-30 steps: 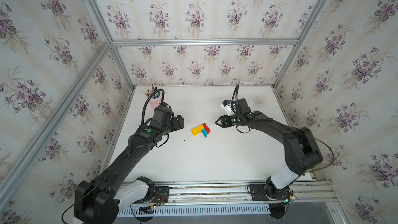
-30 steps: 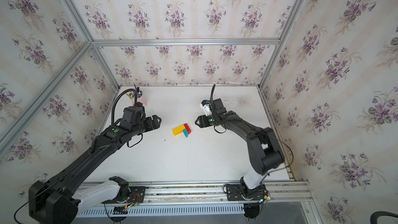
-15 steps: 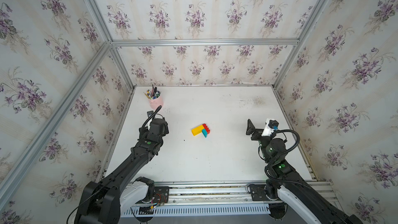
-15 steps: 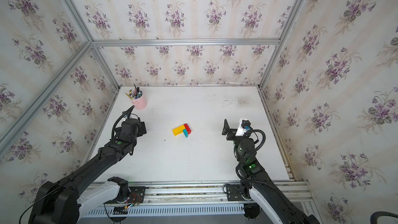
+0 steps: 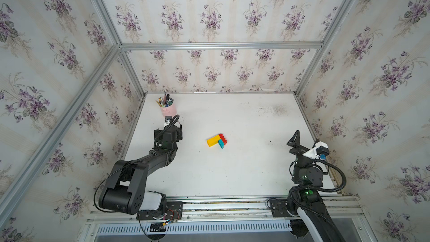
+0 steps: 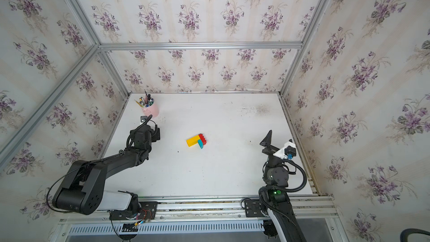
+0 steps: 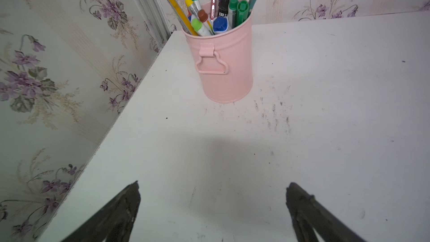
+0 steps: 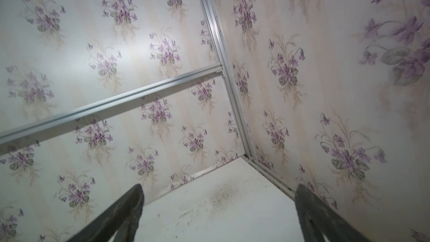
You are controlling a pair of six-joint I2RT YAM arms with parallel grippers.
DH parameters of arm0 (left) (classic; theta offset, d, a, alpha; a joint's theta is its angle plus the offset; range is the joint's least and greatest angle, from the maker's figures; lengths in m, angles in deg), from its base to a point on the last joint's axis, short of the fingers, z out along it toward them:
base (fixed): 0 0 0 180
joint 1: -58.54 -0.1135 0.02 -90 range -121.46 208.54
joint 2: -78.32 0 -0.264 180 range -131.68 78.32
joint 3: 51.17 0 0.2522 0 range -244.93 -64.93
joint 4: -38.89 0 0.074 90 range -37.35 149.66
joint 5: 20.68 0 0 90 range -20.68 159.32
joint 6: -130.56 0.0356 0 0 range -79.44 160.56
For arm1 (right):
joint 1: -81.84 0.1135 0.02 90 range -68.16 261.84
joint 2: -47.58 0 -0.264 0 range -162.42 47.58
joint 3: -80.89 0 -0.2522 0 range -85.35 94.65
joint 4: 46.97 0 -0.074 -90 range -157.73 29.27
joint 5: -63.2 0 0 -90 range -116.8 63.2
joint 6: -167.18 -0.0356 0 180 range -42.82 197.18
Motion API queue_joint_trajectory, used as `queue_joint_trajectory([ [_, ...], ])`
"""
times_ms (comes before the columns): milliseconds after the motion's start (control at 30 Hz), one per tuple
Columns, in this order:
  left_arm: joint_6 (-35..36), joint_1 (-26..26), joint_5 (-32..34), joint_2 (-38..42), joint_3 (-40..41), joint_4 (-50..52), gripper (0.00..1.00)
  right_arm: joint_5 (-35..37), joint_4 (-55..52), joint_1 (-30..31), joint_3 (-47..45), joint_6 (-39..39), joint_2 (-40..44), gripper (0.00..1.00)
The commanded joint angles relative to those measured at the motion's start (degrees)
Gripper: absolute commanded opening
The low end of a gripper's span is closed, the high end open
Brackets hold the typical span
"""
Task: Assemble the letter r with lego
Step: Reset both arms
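Letter r (image 5: pixel 217 140), one yellow bar (image 5: pixel 212 141), one red brick (image 5: pixel 223 137), one teal brick (image 5: pixel 221 144)

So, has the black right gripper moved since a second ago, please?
Yes: the right gripper withdrew from the yellow-red-teal lego letter toward the right wall.

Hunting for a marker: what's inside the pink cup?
Pens, pencils and markers stand in the pink cup, caps green, blue, yellow. Its wall hides their lower parts and the bottom.

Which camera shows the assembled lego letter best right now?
Either top view: the lego letter lies whole and unobstructed mid-table in both top views. Neither wrist view shows it: left sees the pen cup, right only wallpaper.
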Motion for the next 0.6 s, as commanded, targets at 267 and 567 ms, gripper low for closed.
queue_joint_trajectory([
  [267,-1.8,-4.4,-12.4,-0.7,0.2,-4.2,1.00,-4.1,-1.9,-0.4,-9.0,1.0,1.8,1.00],
  [567,-1.3,-4.4,-13.7,-1.8,2.3,-8.6,1.00,-14.0,12.9,-1.4,9.9,6.9,-41.3,1.00],
])
